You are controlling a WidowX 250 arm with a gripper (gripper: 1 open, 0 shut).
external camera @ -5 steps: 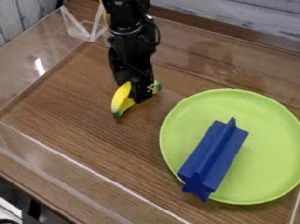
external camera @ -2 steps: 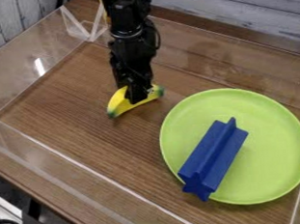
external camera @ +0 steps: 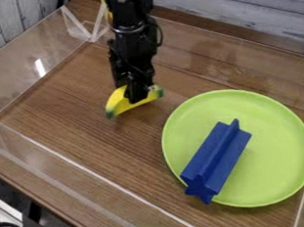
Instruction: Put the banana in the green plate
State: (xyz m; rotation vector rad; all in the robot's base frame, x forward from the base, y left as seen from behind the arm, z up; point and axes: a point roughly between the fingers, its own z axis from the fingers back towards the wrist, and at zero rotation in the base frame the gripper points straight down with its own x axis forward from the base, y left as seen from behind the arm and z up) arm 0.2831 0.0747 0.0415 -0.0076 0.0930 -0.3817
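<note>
Black robot arm (external camera: 131, 34) comes down from top of frame, pincer (external camera: 136, 90) pointing straight down at the tabletop (external camera: 77, 121). Pincer is clamped on the banana (external camera: 125, 102), fingers pressed in on its middle from above. Banana sits low, at or just off the wood surface; can't tell if it's lifted. It's yellow w/ a green tip showing at the right end, curved, tilted so the left end is lower & nearer the camera.

The green plate (external camera: 266, 117) lies flat on the tabletop to the right of the banana, near but not touching; a strip of bare wood shows btwn banana and plate rim. Plate is round, lime green, low rim, widest thing in view. A long blue block (external camera: 216, 158) lies on the plate, running diagonally from the plate's centre toward its near-left rim, w/ a ridge along its length. Block is well apart from the pincer.

Tabletop is dark brown wood grain, ringed by clear plastic walls (external camera: 46, 49); glare spots on the left wall. Behind the far wall, pale grey planks (external camera: 239, 11) at top right. Bottom left corner: some dark cables/gear outside the clear wall, too blurred to tell more.

Banana is outside the plate, left of it, in the pincer's grip.
</note>
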